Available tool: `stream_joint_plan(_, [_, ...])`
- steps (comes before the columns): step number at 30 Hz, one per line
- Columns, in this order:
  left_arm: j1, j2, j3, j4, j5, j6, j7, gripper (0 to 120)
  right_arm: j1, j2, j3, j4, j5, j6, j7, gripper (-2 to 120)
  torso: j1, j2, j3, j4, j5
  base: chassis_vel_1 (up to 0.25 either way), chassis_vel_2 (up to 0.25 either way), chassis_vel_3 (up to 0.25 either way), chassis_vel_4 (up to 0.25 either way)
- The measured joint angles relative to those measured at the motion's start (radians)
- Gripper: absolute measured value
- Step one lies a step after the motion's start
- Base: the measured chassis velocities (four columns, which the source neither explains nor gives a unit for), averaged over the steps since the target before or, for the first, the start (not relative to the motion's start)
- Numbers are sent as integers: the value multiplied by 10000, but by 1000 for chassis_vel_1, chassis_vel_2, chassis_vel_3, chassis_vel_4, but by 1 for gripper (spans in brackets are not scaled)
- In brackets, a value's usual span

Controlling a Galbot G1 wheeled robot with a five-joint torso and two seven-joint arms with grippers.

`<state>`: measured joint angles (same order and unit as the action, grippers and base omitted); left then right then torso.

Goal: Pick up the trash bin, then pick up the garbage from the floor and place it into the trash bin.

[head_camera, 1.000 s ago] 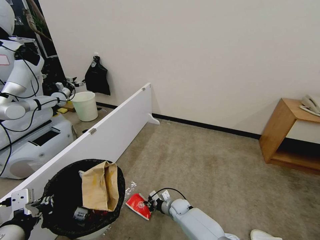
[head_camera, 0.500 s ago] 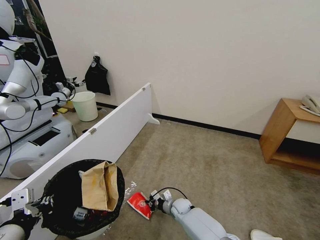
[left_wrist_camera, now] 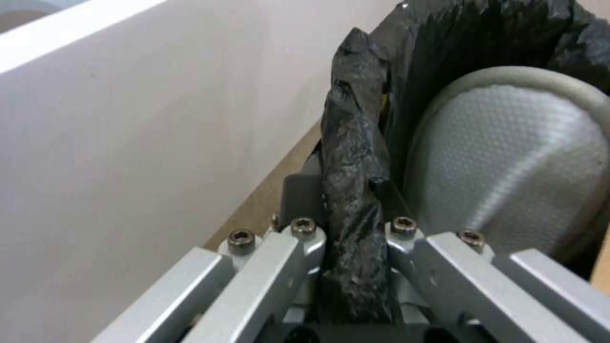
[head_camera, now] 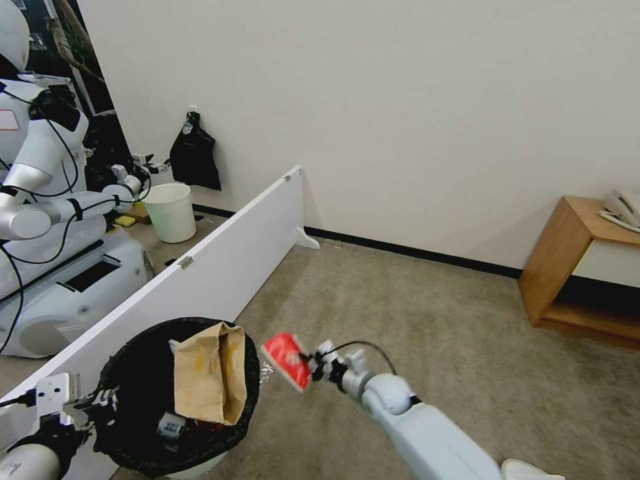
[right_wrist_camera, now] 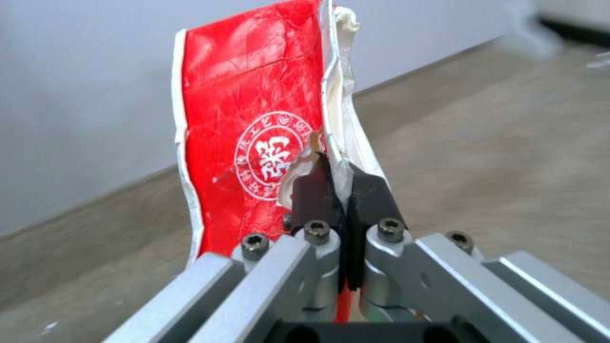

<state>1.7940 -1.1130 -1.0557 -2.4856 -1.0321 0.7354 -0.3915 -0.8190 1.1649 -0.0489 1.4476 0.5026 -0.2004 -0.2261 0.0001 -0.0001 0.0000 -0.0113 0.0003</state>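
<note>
The trash bin [head_camera: 137, 380], lined with a black bag, hangs low at my left. My left gripper [head_camera: 93, 403] is shut on its bag-covered rim [left_wrist_camera: 356, 157], with the white partition board beside the fingers. A crumpled brown paper bag [head_camera: 207, 377] and a small bottle [head_camera: 170, 423] lie inside. My right gripper [head_camera: 312, 365] is shut on the edge of a red-white packet [head_camera: 287, 360], holding it above the carpet just right of the bin's rim. In the right wrist view the packet [right_wrist_camera: 248, 119] stands upright from the shut gripper [right_wrist_camera: 340, 190]. A white slipper [head_camera: 527, 470] lies on the floor at the lower right.
A long white partition board [head_camera: 227, 267] runs along the left, close behind the bin. Beyond it stand another robot [head_camera: 53, 220] and a pale bucket [head_camera: 170, 212]. A wooden side table [head_camera: 580, 267] sits at the right wall. A clear wrapper [head_camera: 267, 370] lies by the bin.
My right gripper has lifted the red-white packet off the carpet, up and a little forward, still below the bin's rim. The bin has shifted slightly to the right.
</note>
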Motion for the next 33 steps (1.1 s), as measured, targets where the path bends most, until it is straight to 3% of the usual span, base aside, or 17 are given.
stream_joint_plan(2, [-39,65,124,-73,8,0,-12,4,-571,-1278,592,1576,529,-56,377,0,0,1,0,-8,-1,0,0,0,0])
stream_joint_plan(7, [-64,154,156,-112,-8,0,-21,4,-859,-2129,1299,3164,1169,-71,644,0,1,1,0,1,0,0,0,0,0])
stream_joint_plan(9, [-71,172,184,-112,-6,0,-48,4,-816,-2584,1815,4275,2054,-68,804,0,0,1,0,5,-2,0,0,0,0])
stream_joint_plan(19, [-9,101,246,-47,17,0,-45,4,51,-3211,2343,6611,3749,-265,1006,0,0,1,0,2,-5,0,0,0,0])
stream_joint_plan(27, [20,55,257,-33,41,0,-27,4,826,-3525,1952,7305,4236,-268,655,0,0,1,0,0,-4,0,0,0,0])
stream_joint_plan(31, [24,28,244,-34,52,0,-27,4,1759,-3405,1188,7507,4540,-279,544,0,0,1,1,0,-4,0,0,0,0])
stream_joint_plan(33, [29,-1,240,-33,63,0,-26,4,2567,-2995,257,7343,4698,-331,534,0,0,1,1,1,-6,0,0,0,0])
